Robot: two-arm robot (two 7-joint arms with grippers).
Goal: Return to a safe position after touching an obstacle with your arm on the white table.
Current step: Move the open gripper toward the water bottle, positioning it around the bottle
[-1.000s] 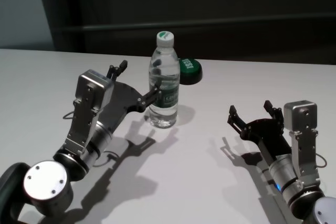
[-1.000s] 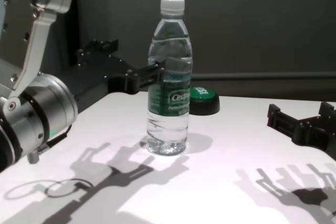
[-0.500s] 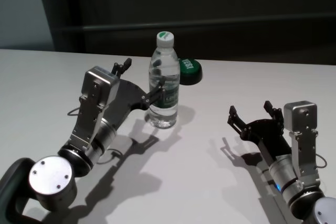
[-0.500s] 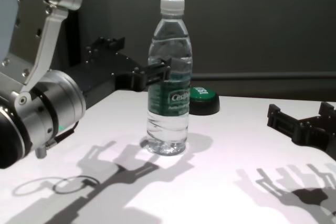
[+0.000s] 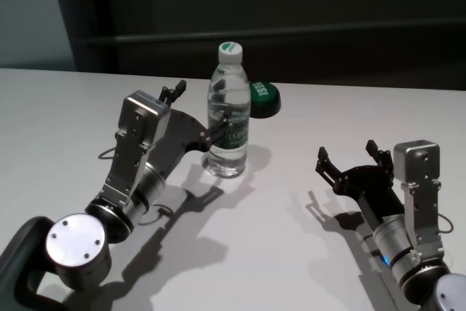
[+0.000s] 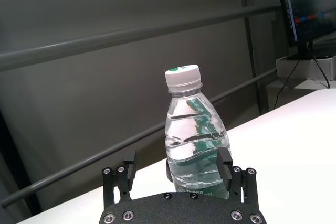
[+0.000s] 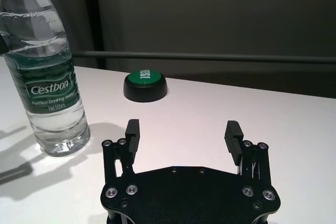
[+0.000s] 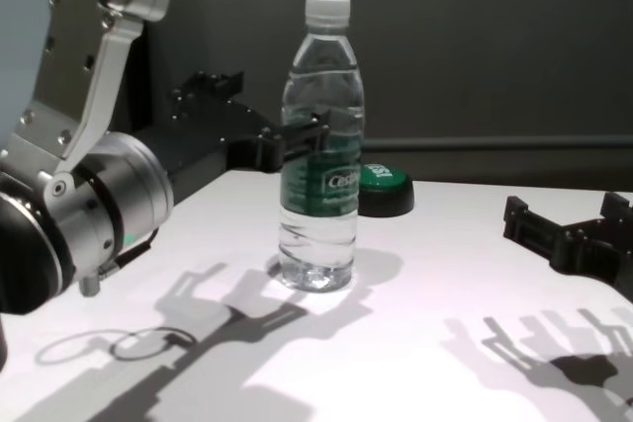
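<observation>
Bottle standing upright near the middle of the white surface, clear plastic with water inside, white screw cap with a touch of green on top, and a dark green label reading "Cestbon" in white, with smaller white text under it that looks like "Purified Drinking Water" and "Net 555ml" in the right wrist view. Left gripper is right up against it from the left side: fingers spread apart, the near finger pressing at the label band, the far finger clear of the bottle and pointing off toward the back. From the left wrist view the bottle sits just past the open fingers, toward one of them rather than centred in the gap. Nothing is clamped; the fingers hold only air. Behind the bottle and a little to the right sits a round black button with a green top carrying white lettering, which reads like "YES!" though the first letter is hard to make out. Over on the right, the right gripper rests low over the near part of the surface, well apart from the bottle, fingers wide apart and holding nothing, pointing toward the far side.
</observation>
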